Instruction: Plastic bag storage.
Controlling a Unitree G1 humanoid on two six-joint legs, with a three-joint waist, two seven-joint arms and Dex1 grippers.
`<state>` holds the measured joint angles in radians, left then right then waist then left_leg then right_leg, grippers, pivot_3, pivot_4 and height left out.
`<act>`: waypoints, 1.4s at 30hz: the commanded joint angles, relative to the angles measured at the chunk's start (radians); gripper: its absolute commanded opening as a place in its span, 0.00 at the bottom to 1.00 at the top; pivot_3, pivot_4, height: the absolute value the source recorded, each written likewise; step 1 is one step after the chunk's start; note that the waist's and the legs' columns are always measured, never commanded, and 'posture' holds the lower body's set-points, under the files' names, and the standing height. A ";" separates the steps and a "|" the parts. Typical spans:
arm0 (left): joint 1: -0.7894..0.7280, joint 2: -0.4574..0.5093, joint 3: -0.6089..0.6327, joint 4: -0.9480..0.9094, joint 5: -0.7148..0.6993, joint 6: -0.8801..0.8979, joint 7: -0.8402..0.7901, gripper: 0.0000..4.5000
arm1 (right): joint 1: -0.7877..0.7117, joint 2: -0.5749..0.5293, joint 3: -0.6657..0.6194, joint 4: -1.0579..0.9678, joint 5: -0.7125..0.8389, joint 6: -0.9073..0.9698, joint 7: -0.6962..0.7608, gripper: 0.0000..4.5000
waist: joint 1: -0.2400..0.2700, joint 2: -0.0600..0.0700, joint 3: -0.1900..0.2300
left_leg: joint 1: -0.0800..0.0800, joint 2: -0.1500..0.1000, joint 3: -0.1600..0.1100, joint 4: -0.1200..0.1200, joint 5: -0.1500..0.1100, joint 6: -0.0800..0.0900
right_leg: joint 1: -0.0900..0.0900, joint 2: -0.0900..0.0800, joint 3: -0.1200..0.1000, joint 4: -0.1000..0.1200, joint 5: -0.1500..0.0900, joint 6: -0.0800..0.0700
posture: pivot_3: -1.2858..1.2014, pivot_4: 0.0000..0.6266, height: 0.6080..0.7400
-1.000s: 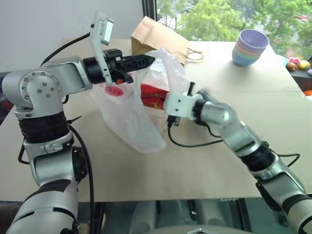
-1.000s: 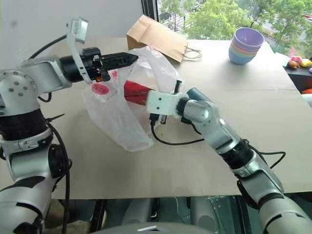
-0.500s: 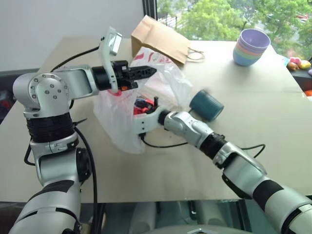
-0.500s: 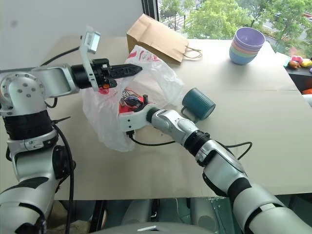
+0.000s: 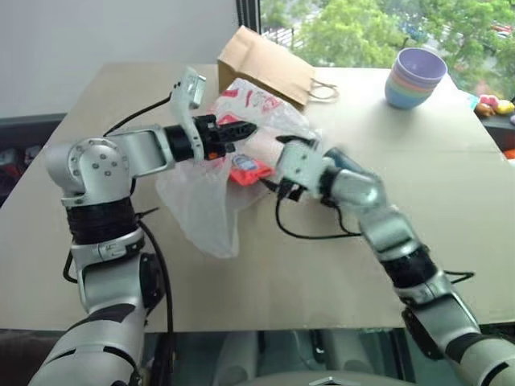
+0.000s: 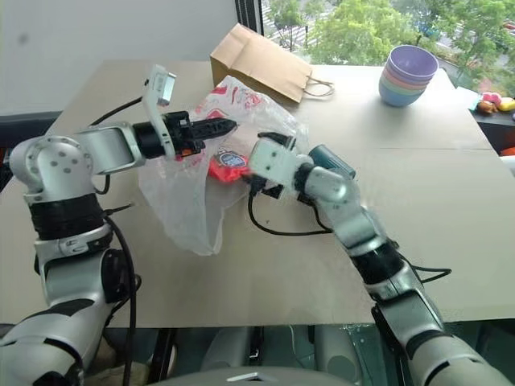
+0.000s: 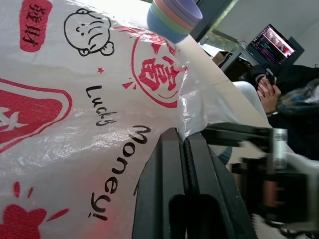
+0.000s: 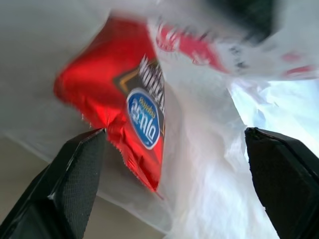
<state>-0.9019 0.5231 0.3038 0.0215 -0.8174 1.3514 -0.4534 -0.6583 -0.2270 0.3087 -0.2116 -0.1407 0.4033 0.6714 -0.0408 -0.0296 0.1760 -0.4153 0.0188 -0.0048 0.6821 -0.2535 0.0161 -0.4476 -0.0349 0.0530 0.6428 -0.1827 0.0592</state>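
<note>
The plastic bag [image 5: 201,197], thin white film with red prints, hangs from its upper edge over the table [image 5: 265,281]. My left gripper [image 5: 244,129] is shut on that edge; in the left wrist view its fingers [image 7: 172,164] press together against the printed film. A small red snack packet [image 5: 246,167] lies inside the bag and shows red in the right wrist view [image 8: 114,99]. My right gripper [image 5: 272,161] stands open at the bag's right side. Its fingers [image 8: 75,174] are spread wide with nothing between them, just short of the packet.
A teal mug [image 6: 330,161] lies behind my right forearm. A brown paper bag [image 5: 265,64] lies at the table's far edge, with stacked pastel bowls [image 5: 414,76] at the far right and small toys [image 5: 491,104] beyond them. A seated person [image 7: 279,89] shows in the left wrist view.
My right gripper reached into the bag with the red packet, opened, let it go and drew back to the right. My left gripper sank a little with the bag's edge.
</note>
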 commanded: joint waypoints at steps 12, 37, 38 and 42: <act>-0.046 -0.022 -0.008 -0.026 0.013 -0.072 -0.004 0.00 | 0.232 -0.130 -0.049 -0.249 0.087 0.562 -0.121 0.99 | 0.000 0.000 -0.001 | 0.001 0.000 0.005 0.001 0.000 0.000 | 0.002 0.001 0.000 -0.001 -0.001 0.000 | 0.52 0.24 1.00; -0.109 -0.038 0.043 -0.016 -0.025 -0.031 0.050 0.00 | 0.095 -0.206 0.072 -0.281 0.276 0.535 0.043 0.01 | -0.003 0.000 0.000 | 0.001 -0.001 0.001 0.001 0.000 0.000 | 0.003 0.000 -0.001 -0.002 -0.001 0.001 | 0.52 0.24 1.00; -0.102 -0.027 0.041 -0.022 -0.031 -0.025 0.039 0.00 | 0.051 -0.167 0.082 -0.191 0.268 0.499 0.029 0.01 | -0.005 0.000 0.000 | 0.002 0.000 0.002 0.001 0.000 0.000 | 0.003 0.001 -0.001 -0.002 -0.001 0.001 | 0.52 0.24 1.00; -0.083 -0.006 0.037 -0.047 -0.042 -0.008 0.022 0.00 | -0.071 -0.026 0.098 0.103 0.249 0.349 0.000 0.01 | -0.002 0.000 0.000 | 0.002 0.000 0.001 0.001 0.001 0.000 | 0.002 0.004 0.000 -0.001 -0.001 0.000 | 0.52 0.24 1.00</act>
<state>-0.9795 0.5015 0.3393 0.0159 -0.8327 1.3340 -0.4150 -0.6841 -0.2975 0.4094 -0.1999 0.1198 0.8325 0.6903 -0.0424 -0.0295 0.1758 -0.4135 0.0188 -0.0035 0.6834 -0.2529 0.0157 -0.4451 -0.0312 0.0525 0.6417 -0.1839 0.0584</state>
